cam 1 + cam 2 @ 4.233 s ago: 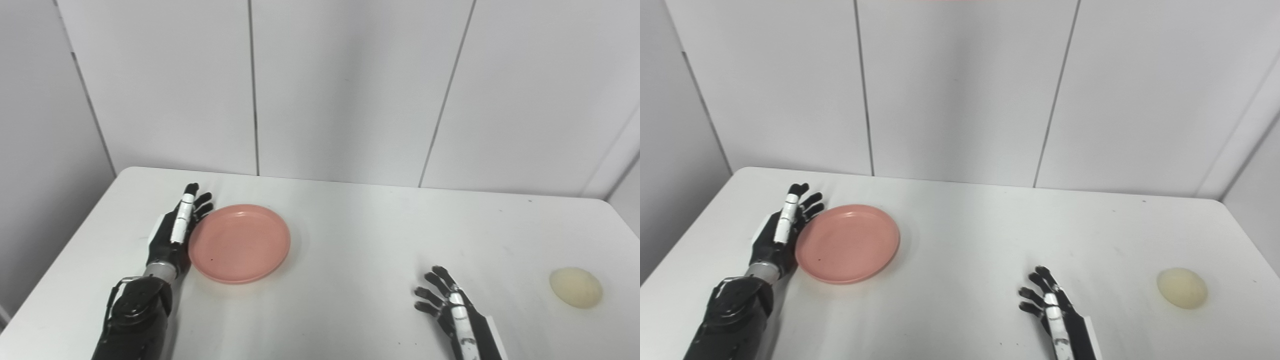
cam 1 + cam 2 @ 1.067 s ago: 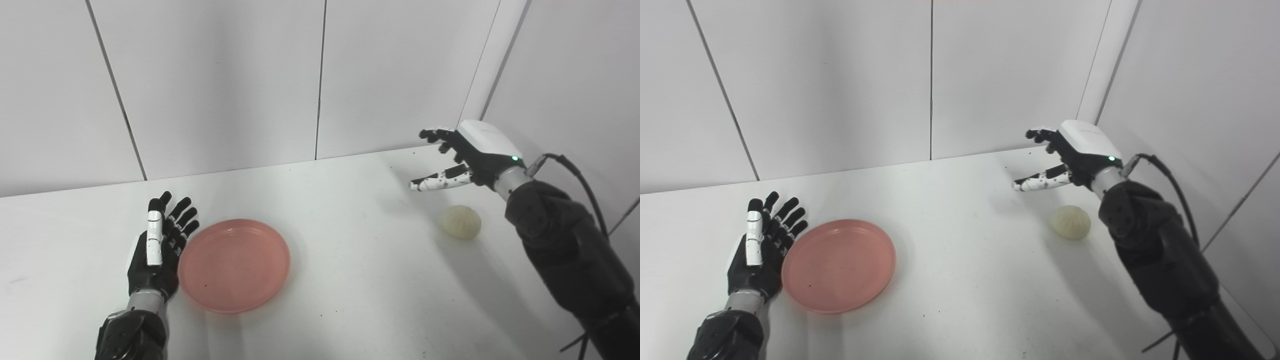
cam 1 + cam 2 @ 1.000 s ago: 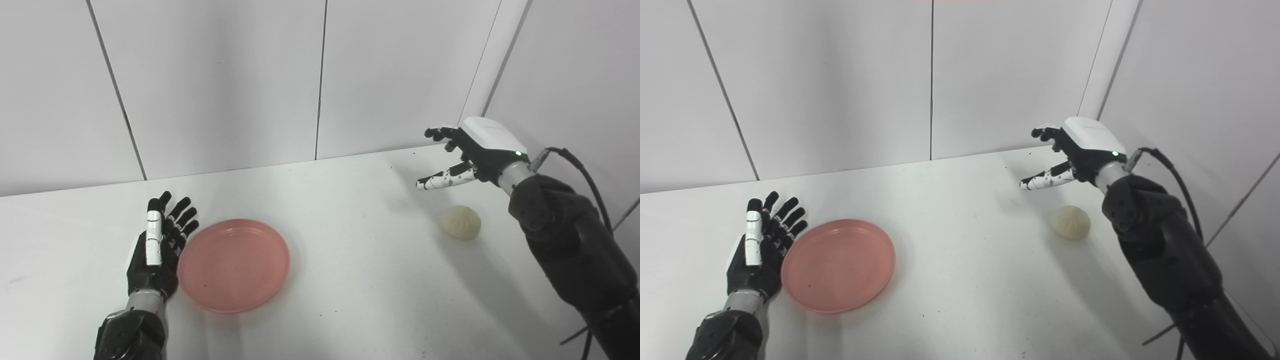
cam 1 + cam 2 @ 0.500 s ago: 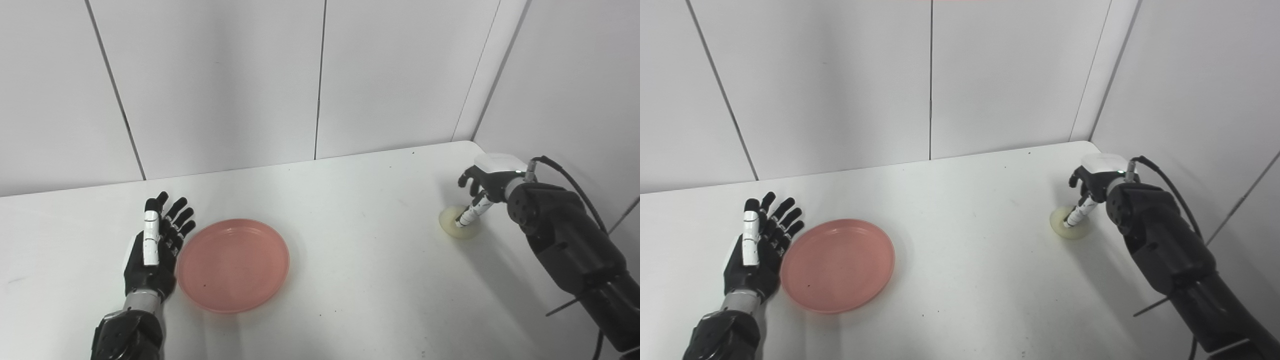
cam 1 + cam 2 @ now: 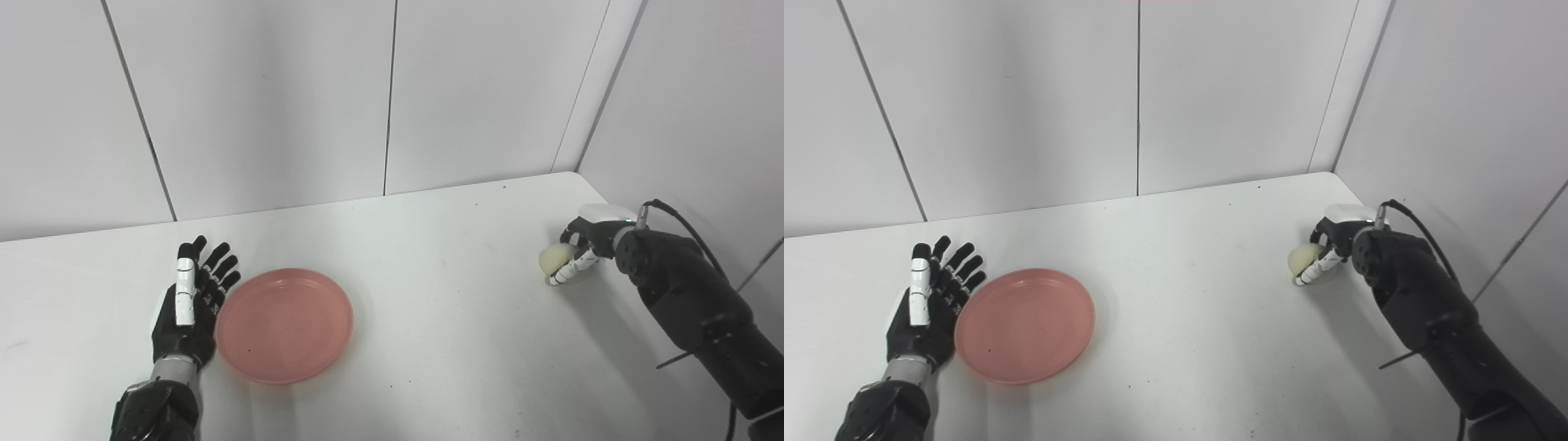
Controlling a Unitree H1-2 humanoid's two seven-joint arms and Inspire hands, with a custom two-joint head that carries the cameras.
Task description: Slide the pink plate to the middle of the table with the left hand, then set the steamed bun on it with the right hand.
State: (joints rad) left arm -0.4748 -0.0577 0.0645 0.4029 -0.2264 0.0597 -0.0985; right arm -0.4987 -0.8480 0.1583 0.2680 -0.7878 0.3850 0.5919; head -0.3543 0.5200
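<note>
The right hand (image 5: 582, 245) is gripping the steamed bun (image 5: 556, 258) near the far right corner of the white table (image 5: 429, 343). Its fingers are wrapping over the top and far side of the bun, and the thumb is pressing in from below and in front. The bun is sitting tilted in this grip, and whether it is touching the tabletop I cannot tell. The right arm is reaching in from the lower right, with a black cable running along it.

The pink plate (image 5: 284, 324) is lying flat on the table left of centre, with nothing on it. The left hand (image 5: 187, 312) is resting open beside the plate's left rim, fingers spread and pointing away from the robot, palm side just against the rim.
</note>
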